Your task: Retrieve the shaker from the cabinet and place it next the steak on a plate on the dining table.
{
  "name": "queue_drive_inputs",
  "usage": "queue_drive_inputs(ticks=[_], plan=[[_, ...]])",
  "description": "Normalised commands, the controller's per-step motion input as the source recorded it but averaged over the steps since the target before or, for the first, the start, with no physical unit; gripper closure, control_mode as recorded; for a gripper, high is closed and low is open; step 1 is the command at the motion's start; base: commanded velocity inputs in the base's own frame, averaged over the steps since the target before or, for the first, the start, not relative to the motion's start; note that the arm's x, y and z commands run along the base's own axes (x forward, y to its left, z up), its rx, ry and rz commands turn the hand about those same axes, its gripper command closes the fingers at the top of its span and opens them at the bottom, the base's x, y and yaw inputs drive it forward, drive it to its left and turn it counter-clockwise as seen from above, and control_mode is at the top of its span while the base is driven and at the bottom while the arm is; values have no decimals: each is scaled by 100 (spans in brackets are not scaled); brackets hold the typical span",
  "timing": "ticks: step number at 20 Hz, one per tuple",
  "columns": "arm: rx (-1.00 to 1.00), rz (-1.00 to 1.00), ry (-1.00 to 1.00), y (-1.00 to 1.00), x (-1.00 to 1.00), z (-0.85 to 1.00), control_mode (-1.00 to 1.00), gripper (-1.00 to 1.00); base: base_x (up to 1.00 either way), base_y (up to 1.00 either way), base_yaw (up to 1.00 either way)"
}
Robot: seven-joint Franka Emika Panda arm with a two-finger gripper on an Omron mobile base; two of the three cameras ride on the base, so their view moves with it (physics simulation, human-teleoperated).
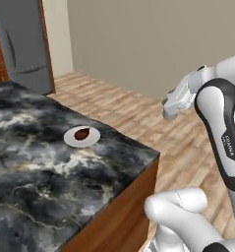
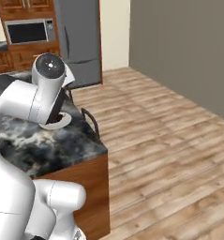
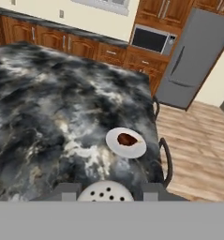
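My gripper (image 3: 106,192) is shut on the shaker (image 3: 106,193). Its pale round cap with small holes shows between the two fingertips (image 3: 66,191) at the bottom of the hand view. Ahead of it, a small white plate (image 3: 126,142) with the dark steak (image 3: 127,138) lies near the corner of the dining table (image 3: 38,93). In the left base view the plate (image 1: 82,136) and steak (image 1: 81,133) sit on the marble top (image 1: 30,172), with my hand (image 1: 179,100) off to the right, beyond the table's edge. Wooden cabinets are in view.
A grey fridge (image 3: 193,56) and a microwave (image 3: 153,40) stand among wooden cabinets behind the table. Two dark chair backs (image 3: 166,159) rise at the table's edge near the plate. Open wooden floor (image 2: 169,140) lies beside the table.
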Motion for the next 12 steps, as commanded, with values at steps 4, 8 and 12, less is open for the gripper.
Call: queue_drive_inputs(ticks=[4,8,12], plan=[[0,0,0,0,0,0,100,100,71,0,51],[0,0,0,0,0,0,100,100,82,-13,50],[0,0,0,0,0,0,100,100,98,-15,46]])
